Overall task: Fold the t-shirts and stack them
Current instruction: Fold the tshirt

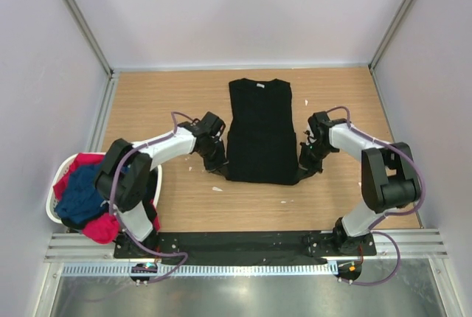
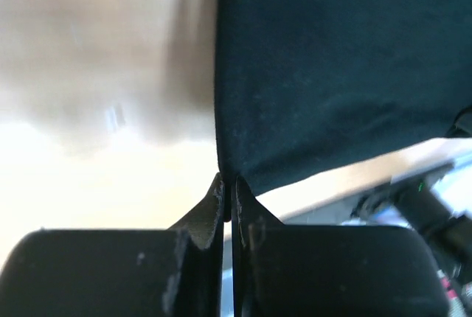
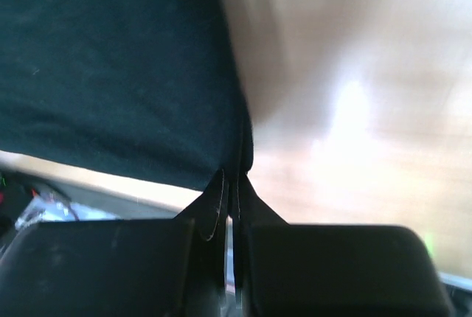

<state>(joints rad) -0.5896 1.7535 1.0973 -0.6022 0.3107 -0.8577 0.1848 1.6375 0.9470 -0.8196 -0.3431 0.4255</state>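
A black t-shirt (image 1: pixel 259 131) lies flat in the middle of the wooden table, sleeves folded in, collar at the far end. My left gripper (image 1: pixel 218 164) is shut on its lower left corner; in the left wrist view the black t-shirt (image 2: pixel 339 74) hangs from the pinched left gripper (image 2: pixel 228 183). My right gripper (image 1: pixel 302 168) is shut on the lower right corner, and in the right wrist view the black t-shirt (image 3: pixel 118 66) rises from the closed right gripper (image 3: pixel 234 178). A navy blue t-shirt (image 1: pixel 80 197) and a red-pink t-shirt (image 1: pixel 99 228) sit bundled in the basket.
A white laundry basket (image 1: pixel 53 197) stands at the left edge of the table, beside the left arm's base. Small white scraps (image 1: pixel 217 189) lie on the wood near the shirt's hem. Grey walls enclose the table on three sides.
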